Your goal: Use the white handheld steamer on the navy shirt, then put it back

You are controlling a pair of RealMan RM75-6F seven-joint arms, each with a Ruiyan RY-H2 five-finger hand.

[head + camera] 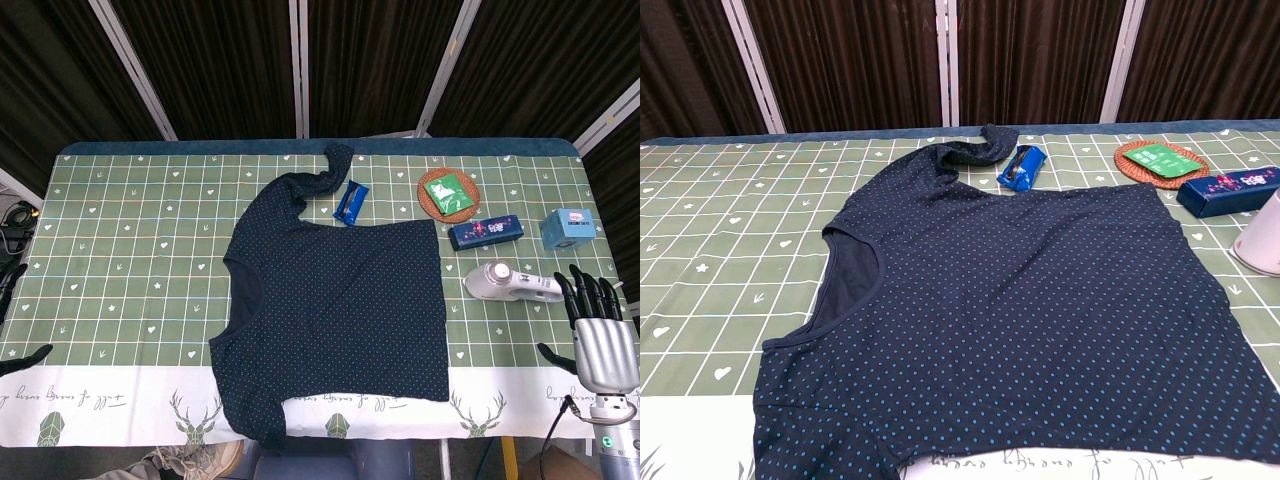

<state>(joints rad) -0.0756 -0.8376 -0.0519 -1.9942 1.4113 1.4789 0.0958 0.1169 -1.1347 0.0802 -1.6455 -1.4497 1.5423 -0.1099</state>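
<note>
One navy shirt [335,315] lies flat mid-table [120,250], neck toward the left edge. One white steamer [510,283] lies just right of the shirt, untouched. Right hand [600,330] sits just right of the steamer, fingers apart, empty. Left hand [10,285] barely shows at the far left; can't tell its state. Best approach: wrap the handle, not the head. Past the shirt's far edge: one woven coaster [448,194], one dark blue box [484,231], one light blue box [570,228], one blue packet [350,202].
</note>
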